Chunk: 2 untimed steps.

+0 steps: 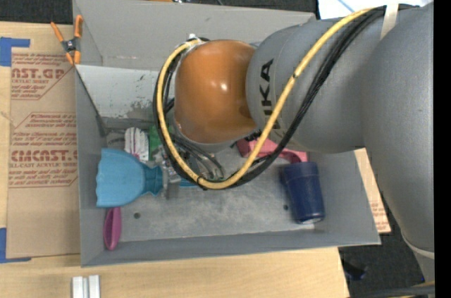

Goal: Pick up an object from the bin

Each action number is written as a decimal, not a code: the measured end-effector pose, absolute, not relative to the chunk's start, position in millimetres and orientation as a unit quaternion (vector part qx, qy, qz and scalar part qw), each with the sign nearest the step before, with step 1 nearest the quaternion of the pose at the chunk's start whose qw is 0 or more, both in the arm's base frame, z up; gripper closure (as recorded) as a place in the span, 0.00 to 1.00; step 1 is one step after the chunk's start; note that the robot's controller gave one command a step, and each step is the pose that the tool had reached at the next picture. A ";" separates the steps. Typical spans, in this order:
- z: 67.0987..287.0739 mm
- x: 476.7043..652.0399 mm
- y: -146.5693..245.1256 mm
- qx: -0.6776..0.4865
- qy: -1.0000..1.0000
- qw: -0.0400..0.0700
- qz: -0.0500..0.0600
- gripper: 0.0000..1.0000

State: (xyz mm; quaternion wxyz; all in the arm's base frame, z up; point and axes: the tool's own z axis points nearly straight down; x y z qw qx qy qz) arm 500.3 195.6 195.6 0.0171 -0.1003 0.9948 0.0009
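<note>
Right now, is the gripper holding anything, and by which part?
It cannot be told. The gripper sits at the narrow end of the light blue funnel-shaped thing at the left of the bin, but the arm hides the contact.

From my seat, the widest free room is the bare floor of the bin [211, 222] along its near wall. It is an open strip between the magenta elongated piece [111, 227] in the near left corner and the dark blue cup [303, 192] lying at the right. The left side is crowded: a light blue funnel-shaped thing [120, 178] lies there, with a white and green bundle [137, 141] just behind it. The arm's orange cover [211, 92] and its looped cables [218, 184] hang over the middle — I cannot tell what room lies beneath. A pink thing [246, 146] pokes out beside the cables. The sloped far wall [120, 82] is bare.
</note>
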 end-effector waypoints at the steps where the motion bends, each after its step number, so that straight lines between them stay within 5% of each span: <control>1: 186.6 494.2 207.0 -0.232 0.973 0.002 -0.003 1.00; 2: 194.7 492.8 207.8 -0.218 0.976 -0.002 -0.003 1.00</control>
